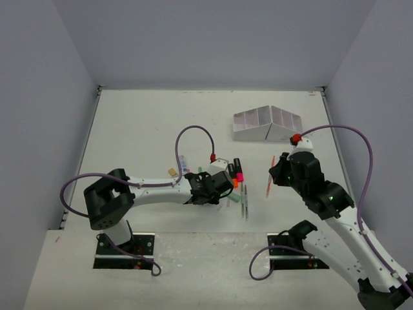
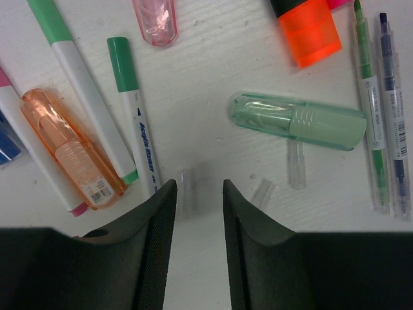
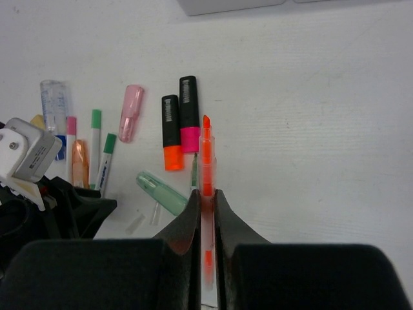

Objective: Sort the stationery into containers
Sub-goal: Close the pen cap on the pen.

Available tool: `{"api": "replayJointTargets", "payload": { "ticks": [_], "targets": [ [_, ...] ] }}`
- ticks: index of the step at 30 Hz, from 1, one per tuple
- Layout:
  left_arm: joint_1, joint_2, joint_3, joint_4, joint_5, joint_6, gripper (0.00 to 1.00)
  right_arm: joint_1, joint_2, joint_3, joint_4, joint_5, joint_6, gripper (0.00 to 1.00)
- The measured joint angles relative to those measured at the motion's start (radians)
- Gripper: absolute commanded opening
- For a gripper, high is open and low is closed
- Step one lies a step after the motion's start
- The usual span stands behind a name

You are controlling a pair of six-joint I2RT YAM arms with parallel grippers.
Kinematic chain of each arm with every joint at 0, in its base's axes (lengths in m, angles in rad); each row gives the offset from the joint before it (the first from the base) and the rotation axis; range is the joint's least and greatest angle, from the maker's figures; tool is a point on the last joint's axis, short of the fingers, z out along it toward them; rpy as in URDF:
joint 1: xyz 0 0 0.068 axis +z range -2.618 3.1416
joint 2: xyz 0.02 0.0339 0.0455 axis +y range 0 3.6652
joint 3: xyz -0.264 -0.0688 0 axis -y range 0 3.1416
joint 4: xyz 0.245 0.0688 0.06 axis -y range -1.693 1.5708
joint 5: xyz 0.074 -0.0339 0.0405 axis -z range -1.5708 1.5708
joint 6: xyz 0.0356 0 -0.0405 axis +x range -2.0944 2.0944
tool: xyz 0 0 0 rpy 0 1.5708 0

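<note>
Stationery (image 1: 238, 170): most of it is lying loose in a cluster on the table (image 1: 148, 129) in front of the left arm, well apart from the white organizer (image 1: 268, 124), which is standing toward the far right.
Right gripper (image 3: 205, 197): is clenching an orange pen (image 3: 206, 148) by its clear barrel, tip pointing away, seemingly clear of the table and between cluster and organizer.
Left gripper (image 2: 199, 187): is hanging low over the table with jaws partly apart and bare table showing between them. It is grasping nothing. A small clear cap (image 2: 186, 192) is lying at the gap, nearer one finger (image 2: 155, 219) but touching neither.
Neighbours: a green-capped pen (image 2: 132, 110) and an orange eraser case (image 2: 64, 145) are sitting just beside that finger. A green eraser case (image 2: 297, 121) is lying off to the other side.
Risk, left: the cap is sitting off-centre, so closing jaws are likely to push it sideways or squirt it out. The finger may also nudge the green-capped pen.
Risk, right: the pen is being pinched at one narrow spot, so it may pivot or slide in transit, and its length may catch on a thin divider.
</note>
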Motion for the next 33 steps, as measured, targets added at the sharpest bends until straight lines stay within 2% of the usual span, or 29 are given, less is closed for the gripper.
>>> {"api": "replayJointTargets", "payload": {
  "ticks": [14,19,24,29,33],
  "targets": [
    [-0.002,0.018,-0.041,0.012,0.001,0.0,0.33,0.0,0.012,-0.008,0.001,-0.027,-0.012,0.0],
    [-0.002,0.025,-0.048,0.019,0.004,0.001,0.21,0.0,0.022,-0.013,0.001,-0.032,-0.013,0.0],
    [-0.002,0.036,-0.051,0.042,0.006,0.002,0.01,0.0,0.019,-0.013,0.002,-0.051,-0.015,0.0],
    [-0.002,0.04,-0.051,0.058,0.006,0.003,0.0,0.0,0.003,-0.015,0.018,-0.111,-0.028,0.0],
    [-0.002,0.037,-0.045,0.052,-0.006,0.007,0.0,0.0,-0.048,-0.037,0.067,-0.236,-0.046,0.0]
  ]
}}
